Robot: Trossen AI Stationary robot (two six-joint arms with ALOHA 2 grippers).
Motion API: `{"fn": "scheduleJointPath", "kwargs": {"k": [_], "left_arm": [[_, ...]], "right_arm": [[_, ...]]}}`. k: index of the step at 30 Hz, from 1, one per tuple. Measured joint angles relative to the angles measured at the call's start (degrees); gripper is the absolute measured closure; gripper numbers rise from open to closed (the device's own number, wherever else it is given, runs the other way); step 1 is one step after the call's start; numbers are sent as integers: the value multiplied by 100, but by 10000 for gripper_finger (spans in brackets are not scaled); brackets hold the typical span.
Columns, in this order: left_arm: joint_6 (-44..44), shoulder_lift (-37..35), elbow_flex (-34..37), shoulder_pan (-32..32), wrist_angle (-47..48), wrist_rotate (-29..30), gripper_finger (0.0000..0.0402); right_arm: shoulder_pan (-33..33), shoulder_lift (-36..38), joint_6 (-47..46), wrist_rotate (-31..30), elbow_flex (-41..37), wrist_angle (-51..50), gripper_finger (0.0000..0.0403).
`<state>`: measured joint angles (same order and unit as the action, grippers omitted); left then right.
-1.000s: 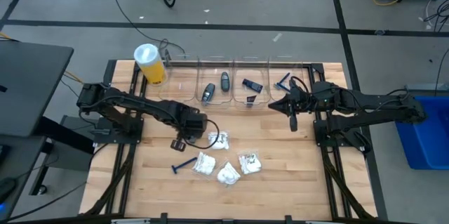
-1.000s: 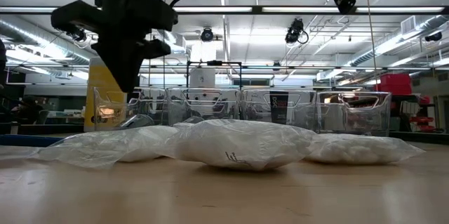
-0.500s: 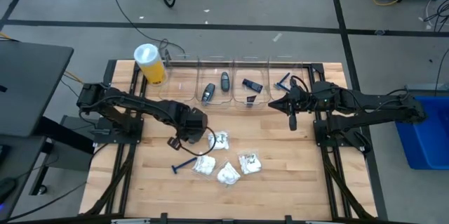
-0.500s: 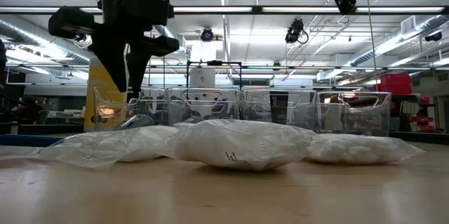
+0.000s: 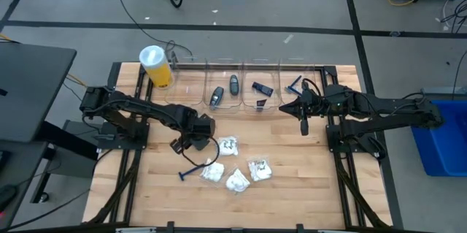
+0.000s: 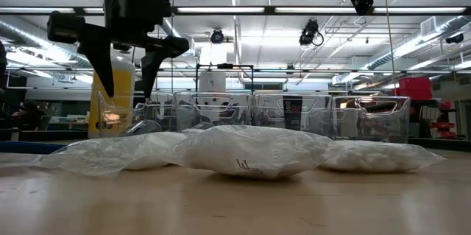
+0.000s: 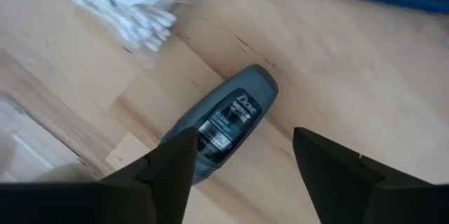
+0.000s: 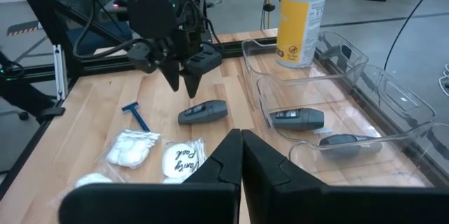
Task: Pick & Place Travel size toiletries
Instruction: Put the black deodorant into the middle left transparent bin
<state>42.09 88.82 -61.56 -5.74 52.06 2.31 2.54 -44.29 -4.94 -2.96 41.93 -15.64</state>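
A dark grey oval piece (image 7: pixel 226 121) lies flat on the wooden table, also seen in the right wrist view (image 8: pixel 203 112). My left gripper (image 7: pixel 245 164) hangs open just above it, fingers pointing down on either side, clear of it (image 8: pixel 184 82); from overhead it is left of centre (image 5: pixel 188 143). A blue razor (image 5: pixel 191 172) and several white packets (image 5: pixel 237 180) lie close by, toward the near edge. My right gripper (image 8: pixel 240 150) is shut and empty, above the table's right side (image 5: pixel 303 122).
Several clear bins (image 5: pixel 241 94) line the far edge, holding dark grey pieces (image 5: pixel 217 96) and a blue razor (image 5: pixel 294 84). A tall yellow cylinder with a white lid (image 5: pixel 156 66) stands at the far left. Bare wood lies toward the near edge.
My left gripper has opened wide while staying almost in place above the table. The dark grey oval piece now lies on the wood below its spread fingers.
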Motion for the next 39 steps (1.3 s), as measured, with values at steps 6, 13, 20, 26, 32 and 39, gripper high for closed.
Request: {"fn": "scheduleJointPath", "kwargs": {"k": [6, 13, 20, 26, 32, 39], "left_arm": [[363, 40, -2, 40, 63, -2, 148], [904, 166, -3, 308, 57, 24, 149], [1435, 368, -2, 502, -20, 135, 150], [1657, 429, -2, 542, -104, 163, 150], [1868, 448, -2, 551, -194, 130, 150], [2140, 504, 101, 551, -455, 107, 150]], "right_arm": [[-1, 0, -1, 2, 0, 0, 396], [-1, 2, -1, 2, 0, -4, 396], [-1, 1, -63, 2, 0, -53, 396], [-1, 0, -65, 2, 0, -90, 396], [-1, 2, -65, 2, 0, -85, 396], [-1, 0, -65, 2, 0, -87, 396]]}}
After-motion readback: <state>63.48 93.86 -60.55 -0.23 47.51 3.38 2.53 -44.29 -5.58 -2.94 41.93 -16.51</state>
